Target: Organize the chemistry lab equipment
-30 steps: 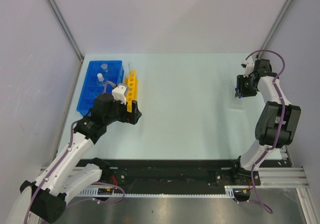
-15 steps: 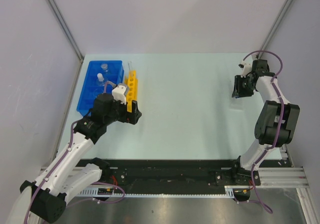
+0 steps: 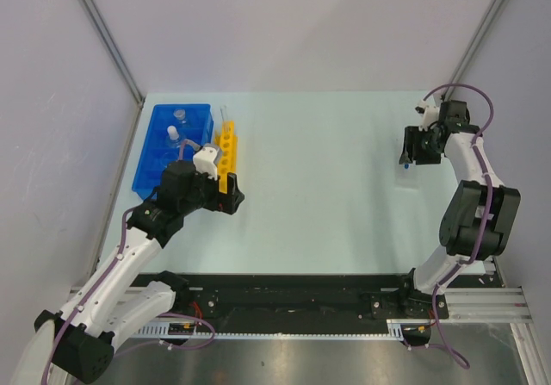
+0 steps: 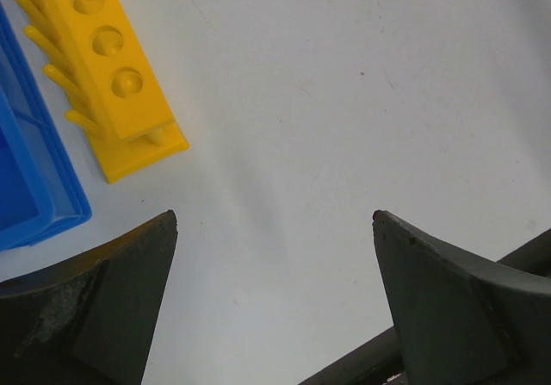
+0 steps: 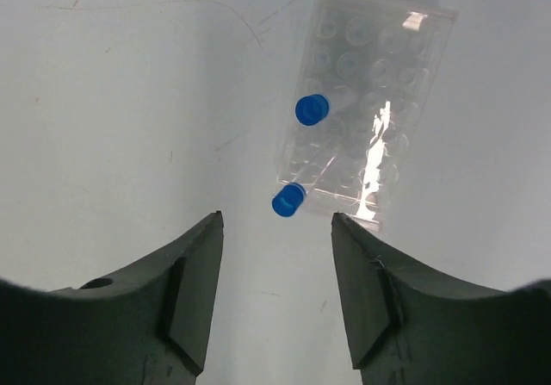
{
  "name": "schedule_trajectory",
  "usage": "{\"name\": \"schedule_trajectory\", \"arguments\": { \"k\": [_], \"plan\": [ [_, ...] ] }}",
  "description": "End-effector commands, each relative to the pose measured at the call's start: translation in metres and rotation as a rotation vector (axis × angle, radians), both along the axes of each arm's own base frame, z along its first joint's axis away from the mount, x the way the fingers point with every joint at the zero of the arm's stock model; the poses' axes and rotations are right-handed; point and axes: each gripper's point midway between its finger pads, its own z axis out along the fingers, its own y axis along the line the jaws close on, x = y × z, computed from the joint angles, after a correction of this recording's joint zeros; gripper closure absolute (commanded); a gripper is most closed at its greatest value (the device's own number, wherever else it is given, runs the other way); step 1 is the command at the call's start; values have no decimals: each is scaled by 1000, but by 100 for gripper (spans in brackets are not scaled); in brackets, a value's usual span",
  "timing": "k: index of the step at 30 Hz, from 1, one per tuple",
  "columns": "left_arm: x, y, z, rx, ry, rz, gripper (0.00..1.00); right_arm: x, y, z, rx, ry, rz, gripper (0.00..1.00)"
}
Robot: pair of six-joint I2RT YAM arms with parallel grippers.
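Note:
The blue tray (image 3: 164, 157) sits at the far left with small flasks (image 3: 179, 114) in it. The yellow tube rack (image 3: 225, 152) lies along its right side, with a thin clear tube (image 3: 224, 114) at its far end. My left gripper (image 3: 234, 198) is open and empty over bare table just in front of the rack (image 4: 108, 53) and the tray corner (image 4: 39, 200). My right gripper (image 5: 277, 219) is open and empty above the table at the far right (image 3: 408, 158). Just ahead of it lie a clear well plate (image 5: 379, 101) and two blue-tipped droppers (image 5: 312, 109) (image 5: 288, 201) resting on its edge.
Grey walls enclose the table on the left, back and right. The black rail with the arm bases (image 3: 301, 299) runs along the near edge. The right-hand things lie close to the table's right edge.
My right gripper has risen slightly and opened wider over the well plate and droppers. The left arm has not moved.

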Motion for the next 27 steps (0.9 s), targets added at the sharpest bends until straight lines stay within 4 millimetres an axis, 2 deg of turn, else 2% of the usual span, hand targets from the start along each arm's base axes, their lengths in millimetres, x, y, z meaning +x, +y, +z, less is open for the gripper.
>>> {"name": "schedule_trajectory", "arguments": {
  "k": [1,2,4,7,12,15,21,27],
  "plan": [
    [3,-6,8,0,-52,-55,0,0,-9,42,-27,-128,40,37],
    [3,-6,9,-1,-53,-57,0,-5,-9,39,-23,-109,54,30],
    [2,-6,9,-2,-56,-55,0,-7,-13,33,-35,-92,57,25],
    [3,-5,11,-1,-63,-46,0,-7,-18,7,-47,-21,49,16],
    [2,-4,10,1,-64,-44,0,-2,-25,-17,-53,8,-9,11],
    [3,-4,9,4,-60,-45,0,5,-30,-28,-79,5,-56,4],
    [4,-5,8,6,-53,-52,0,11,-30,-51,-108,25,-78,2],
    [3,-5,8,7,-54,-54,0,16,-26,-65,-142,40,-87,3]
  ]
}}
